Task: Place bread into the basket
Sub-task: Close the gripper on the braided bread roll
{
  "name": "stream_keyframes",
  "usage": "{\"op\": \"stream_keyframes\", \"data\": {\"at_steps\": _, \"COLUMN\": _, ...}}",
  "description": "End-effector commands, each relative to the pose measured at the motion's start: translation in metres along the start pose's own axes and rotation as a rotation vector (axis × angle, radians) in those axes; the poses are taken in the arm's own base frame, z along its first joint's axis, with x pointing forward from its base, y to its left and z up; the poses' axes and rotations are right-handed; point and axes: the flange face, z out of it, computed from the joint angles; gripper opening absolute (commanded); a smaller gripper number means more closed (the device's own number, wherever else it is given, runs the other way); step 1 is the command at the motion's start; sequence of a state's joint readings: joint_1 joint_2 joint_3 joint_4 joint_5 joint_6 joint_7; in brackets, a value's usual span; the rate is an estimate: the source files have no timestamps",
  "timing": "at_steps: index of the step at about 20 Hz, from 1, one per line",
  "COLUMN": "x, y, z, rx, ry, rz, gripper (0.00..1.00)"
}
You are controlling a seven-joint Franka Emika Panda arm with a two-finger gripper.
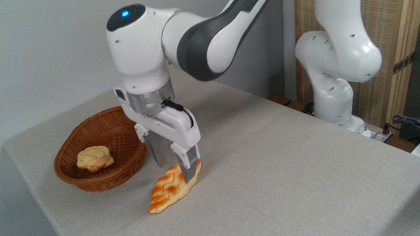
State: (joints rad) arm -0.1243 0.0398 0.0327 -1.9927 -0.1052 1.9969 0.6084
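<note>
A long table point(271, 172) draped in pale grey-beige cloth fills most of the room in front of me, and the white Franka arm point(190, 42) with its dark grey joint covers reaches across it from the right, its wrist pointing straight down. Near the table's left end sits the oval reddish-brown woven wicker basket point(124, 170), shallow with flared sides, and inside it lies a small pale-beige round bun point(94, 158).

Just to the right of the basket, on the cloth and not in it, lies the glossy golden-orange braided loaf with pointed ends point(170, 189), angled with one tip toward me. The white two-finger gripper point(173, 166) stands over the loaf's far end; the near finger point(188, 166) overlaps the crust, the other stands apart on the basket side. The jaws look spread around the loaf, though whether they already press it I cannot tell from here.

The loaf strikes me as light and probably rigid, perhaps a plastic model given its sheen, so it may be slippery. A hold across the narrow width is sensible, but nearer the middle would balance it better; taken near one end, the long tip could droop or swivel.
</note>
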Motion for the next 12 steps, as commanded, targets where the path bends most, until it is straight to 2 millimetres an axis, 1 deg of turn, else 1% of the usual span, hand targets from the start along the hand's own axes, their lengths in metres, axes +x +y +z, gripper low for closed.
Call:
{"op": "stream_keyframes", "data": {"at_steps": 1, "x": 0.01, "y": -0.004, "z": 0.017, "rx": -0.003, "ry": 0.017, "rz": -0.011, "gripper": 1.0}}
{"op": "stream_keyframes", "data": {"at_steps": 2, "x": 0.015, "y": 0.001, "z": 0.025, "rx": -0.001, "ry": 0.002, "rz": 0.006, "gripper": 1.0}}
{"op": "stream_keyframes", "data": {"at_steps": 4, "x": 0.016, "y": 0.003, "z": 0.028, "rx": 0.002, "ry": -0.009, "rz": 0.016, "gripper": 1.0}}
{"op": "stream_keyframes", "data": {"at_steps": 5, "x": 0.016, "y": 0.003, "z": 0.028, "rx": 0.008, "ry": -0.015, "rz": 0.02, "gripper": 0.98}}
{"op": "stream_keyframes", "data": {"at_steps": 6, "x": 0.015, "y": 0.003, "z": 0.029, "rx": 0.009, "ry": -0.021, "rz": 0.022, "gripper": 0.83}}
{"op": "stream_keyframes", "data": {"at_steps": 7, "x": 0.016, "y": 0.003, "z": 0.029, "rx": 0.008, "ry": -0.022, "rz": 0.024, "gripper": 0.6}}
{"op": "stream_keyframes", "data": {"at_steps": 8, "x": 0.015, "y": 0.004, "z": 0.028, "rx": 0.007, "ry": -0.023, "rz": 0.024, "gripper": 0.46}}
{"op": "stream_keyframes", "data": {"at_steps": 9, "x": 0.015, "y": 0.004, "z": 0.028, "rx": 0.006, "ry": -0.025, "rz": 0.024, "gripper": 0.44}}
{"op": "stream_keyframes", "data": {"at_steps": 12, "x": 0.015, "y": 0.005, "z": 0.028, "rx": 0.004, "ry": -0.027, "rz": 0.026, "gripper": 0.44}}
